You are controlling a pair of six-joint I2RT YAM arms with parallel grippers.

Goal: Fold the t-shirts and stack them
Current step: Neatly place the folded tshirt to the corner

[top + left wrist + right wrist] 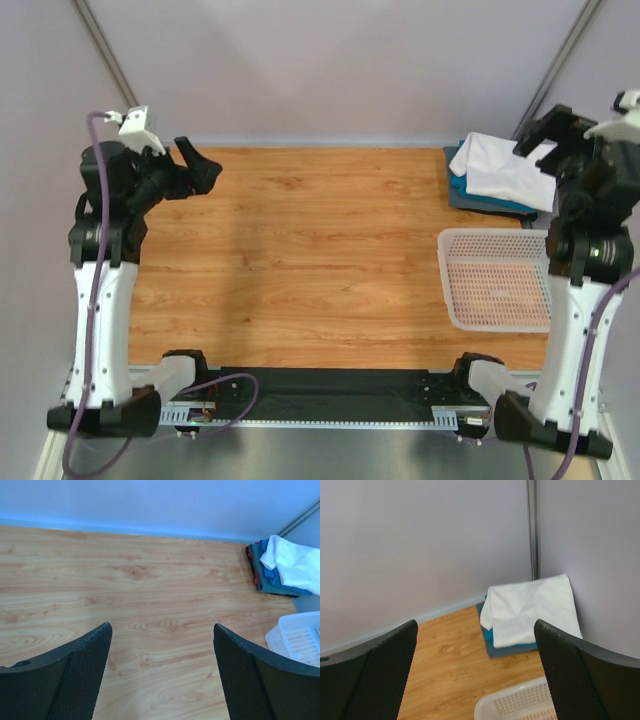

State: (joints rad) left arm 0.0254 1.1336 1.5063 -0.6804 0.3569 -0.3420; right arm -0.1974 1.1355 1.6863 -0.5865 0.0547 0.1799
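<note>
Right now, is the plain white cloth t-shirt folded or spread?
Folded: the plain white cloth t-shirt lies doubled over, compact, atop the stack of teal and grey shirts.

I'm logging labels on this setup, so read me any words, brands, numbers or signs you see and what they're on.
No readable text in any view. The white t-shirt, the teal t-shirt under it, the mesh basket and the table show no print, label or number.

Top external high behind the near edge, looking down on the whole worktop point(300, 260), left wrist facing the back wall from the left side, right wrist nearer, all sharing far-right-corner t-shirts point(500, 172) and right-edge basket point(495, 285).
</note>
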